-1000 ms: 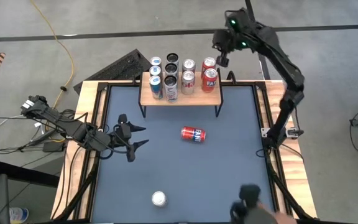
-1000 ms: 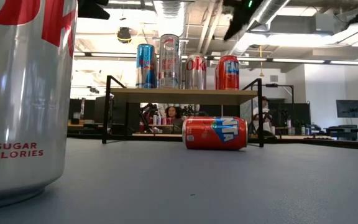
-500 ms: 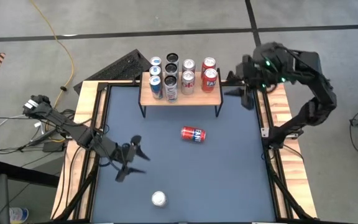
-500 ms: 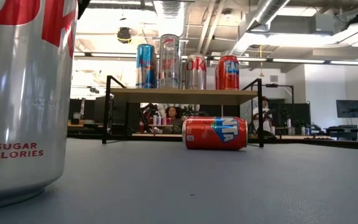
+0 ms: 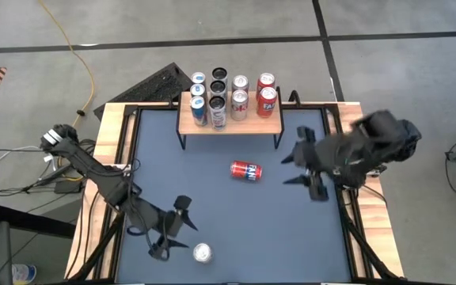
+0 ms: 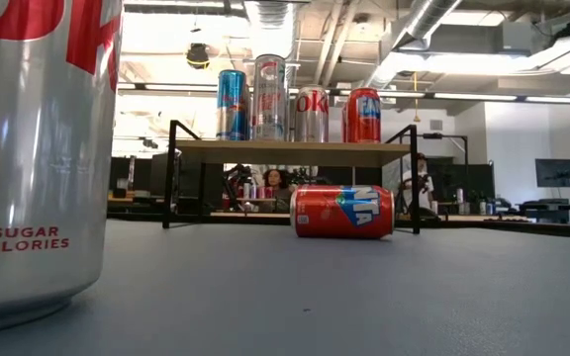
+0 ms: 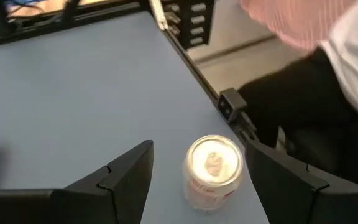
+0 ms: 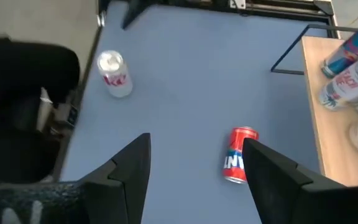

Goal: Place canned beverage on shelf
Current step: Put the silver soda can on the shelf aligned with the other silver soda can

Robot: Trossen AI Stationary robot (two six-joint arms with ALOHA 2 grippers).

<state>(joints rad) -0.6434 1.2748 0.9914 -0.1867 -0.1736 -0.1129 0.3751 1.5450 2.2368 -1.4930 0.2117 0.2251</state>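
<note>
Meanwhile, ten upright cans [image 5: 229, 96] crowd the shelf [image 5: 229, 122], a low rack with a light wooden top on thin black legs standing at the far edge of the dark blue table [image 5: 236, 218]; in the low view, four of them line its front, blue, clear-silver, silver and red. A red canned beverage [image 5: 245, 171] lies on its side on the open table just in front of the shelf, white lettering along its body, nothing touching it. A second, silver can [image 5: 203, 252] with red lettering stands upright near the table's near edge, looming large at the left of the low view [image 6: 38, 158]. The left gripper [image 5: 171, 232] hangs just beside this silver can, fingers spread apart and grasping nothing; in its wrist view the can's top [image 7: 213, 165] sits between the two dark fingers [image 7: 126, 180]. The right gripper [image 5: 305, 168] hovers over the table's right side, well apart from the red can, its fingers likewise released and empty. A person's pink sleeve [image 7: 297, 22] shows beyond the table's edge in the left wrist view.
</note>
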